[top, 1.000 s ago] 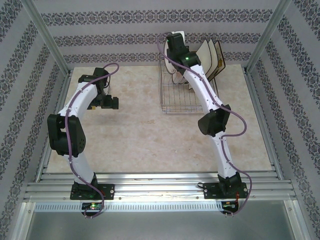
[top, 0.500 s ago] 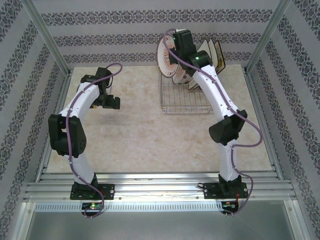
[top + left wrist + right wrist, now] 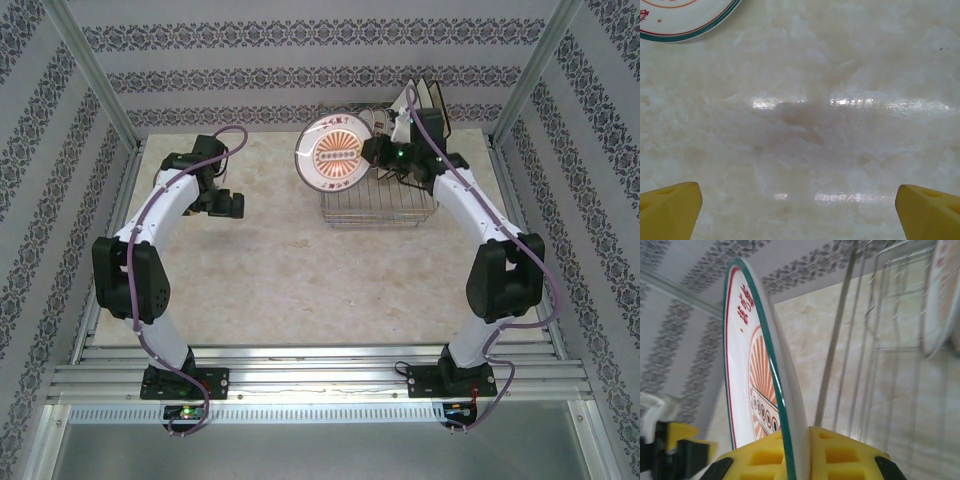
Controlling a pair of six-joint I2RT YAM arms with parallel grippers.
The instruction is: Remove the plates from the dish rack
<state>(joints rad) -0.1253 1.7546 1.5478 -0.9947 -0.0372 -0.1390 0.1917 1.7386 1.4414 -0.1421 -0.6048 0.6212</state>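
A round white plate (image 3: 337, 152) with a teal rim and orange sunburst hangs in the air just left of the dish rack (image 3: 378, 205). My right gripper (image 3: 372, 150) is shut on its right edge. In the right wrist view the yellow fingers (image 3: 765, 455) clamp the rim of that plate (image 3: 747, 375), with my right gripper (image 3: 802, 450) beside the rack wires (image 3: 880, 340). Another round plate (image 3: 940, 295) stands in the rack. Cream square plates (image 3: 430, 105) lean at the rack's back. My left gripper (image 3: 225, 205) is open over the table; a teal-rimmed plate (image 3: 675, 20) lies ahead of it.
My left gripper (image 3: 800, 215) has bare marble table (image 3: 805, 125) between its tips. Patterned walls and metal posts (image 3: 95, 75) close in the table at the back and sides. Open table (image 3: 290, 270) lies between the two arms.
The right arm has brought the round plate toward the front and slightly down and turned it face up, its elbow moving out to the right. The left arm barely shifted.
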